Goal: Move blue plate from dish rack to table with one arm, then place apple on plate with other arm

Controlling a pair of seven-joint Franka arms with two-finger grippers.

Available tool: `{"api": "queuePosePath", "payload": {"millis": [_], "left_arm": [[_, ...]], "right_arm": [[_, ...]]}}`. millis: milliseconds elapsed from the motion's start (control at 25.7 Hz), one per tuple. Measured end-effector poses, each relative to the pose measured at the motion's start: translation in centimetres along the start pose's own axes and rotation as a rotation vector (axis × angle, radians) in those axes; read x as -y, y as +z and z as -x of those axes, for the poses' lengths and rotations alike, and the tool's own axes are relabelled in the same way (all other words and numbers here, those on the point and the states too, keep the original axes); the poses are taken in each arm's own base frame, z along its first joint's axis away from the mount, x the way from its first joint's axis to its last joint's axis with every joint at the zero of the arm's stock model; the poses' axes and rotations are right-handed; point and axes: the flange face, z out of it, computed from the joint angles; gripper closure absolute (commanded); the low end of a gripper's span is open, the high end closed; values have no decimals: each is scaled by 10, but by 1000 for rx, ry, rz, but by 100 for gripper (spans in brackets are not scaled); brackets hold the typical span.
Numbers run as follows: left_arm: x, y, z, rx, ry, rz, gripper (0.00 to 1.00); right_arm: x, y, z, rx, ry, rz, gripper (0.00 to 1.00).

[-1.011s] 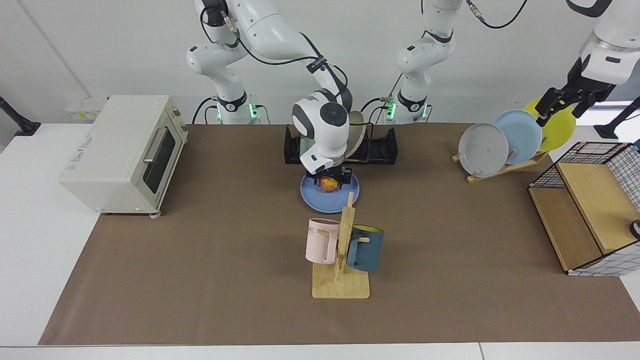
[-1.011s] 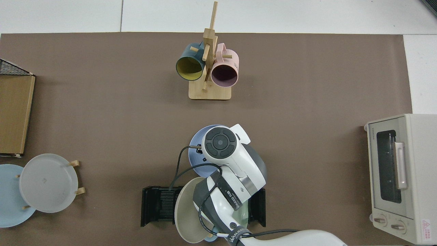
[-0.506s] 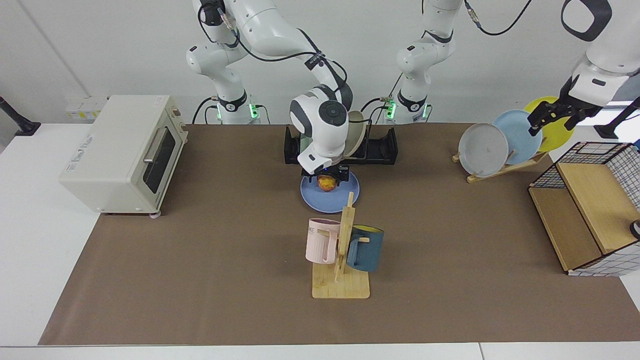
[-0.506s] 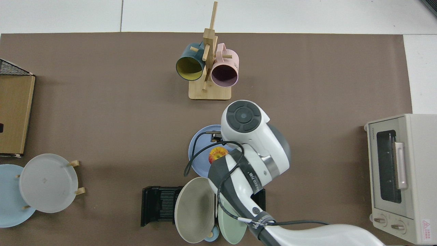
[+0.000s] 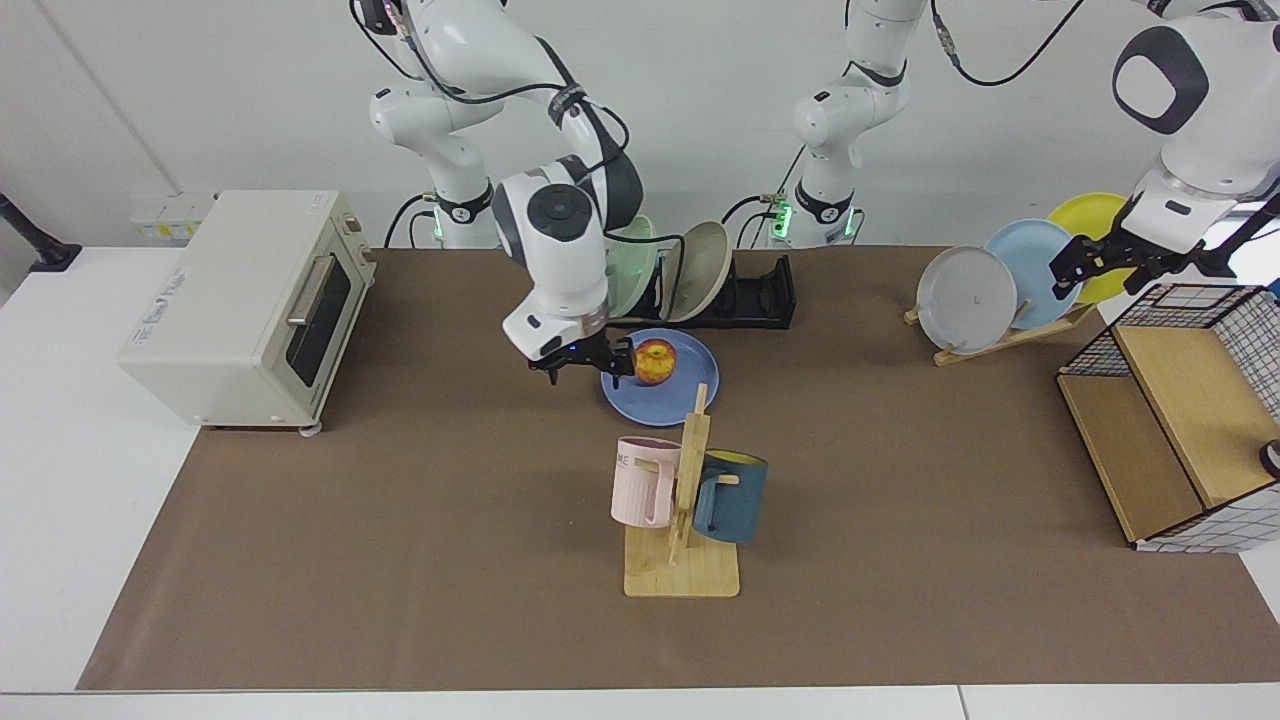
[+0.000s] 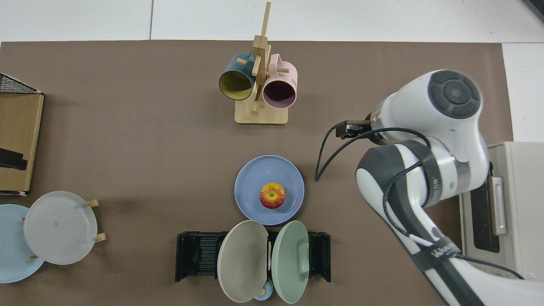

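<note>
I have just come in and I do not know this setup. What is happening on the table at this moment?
The apple lies on the blue plate, which is flat on the table in front of the dish rack. The right gripper, open and holding nothing, hangs beside the plate. The left gripper is moving down by the wooden plate stand at the far side.

The apple [image 5: 655,361] sits on the plate [image 5: 680,396], well below and to one side of the right tool [image 5: 583,362]. Behind the tool stands the rack [image 5: 760,296]; the mug stand [image 5: 683,520] lies nearer the camera on the tabletop [image 5: 400,520].
</note>
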Motion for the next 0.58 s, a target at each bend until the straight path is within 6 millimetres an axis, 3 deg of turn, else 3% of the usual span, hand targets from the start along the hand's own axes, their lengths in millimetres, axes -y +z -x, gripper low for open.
{"api": "queuePosePath", "payload": {"millis": [311,583], "left_arm": [[-28,1,-10,-25,12,19,0],[-65,-15,-12,-54,58,29,0]], "right_arm": [[-100,-54,-5,-18,-80,2,0],[-153,-107,10,10,-139,2,0]]}}
